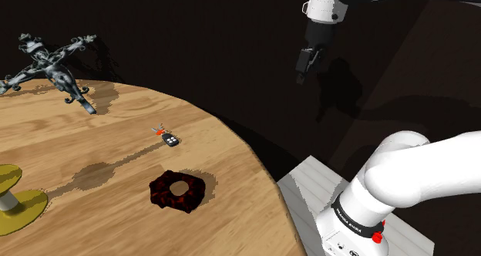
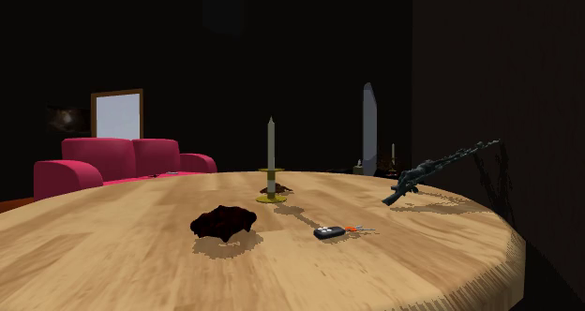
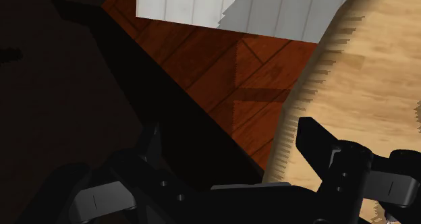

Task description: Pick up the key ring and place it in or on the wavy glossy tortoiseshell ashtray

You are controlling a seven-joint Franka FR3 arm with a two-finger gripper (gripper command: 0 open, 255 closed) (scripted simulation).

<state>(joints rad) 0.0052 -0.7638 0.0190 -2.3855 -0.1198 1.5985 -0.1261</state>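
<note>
Black two-finger gripper, jaws spread empty, hangs beyond the round wooden table; black-fob key ring waits near dark wavy ashtray.

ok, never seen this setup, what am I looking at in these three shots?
A simulated white robot arm on a box stand, ending in a black two-finger pincer. Shoulder view: fixed camera beside the stand. Second exterior view: low across the round wooden table. Wrist view: camera on the hand, looking along the fingers. On the table: a key ring with a black fob, a dark wavy ashtray, a yellow candlestick, an ornate dark metal piece. The pincer is open, raised beyond the table's edge, holding nothing.
</note>
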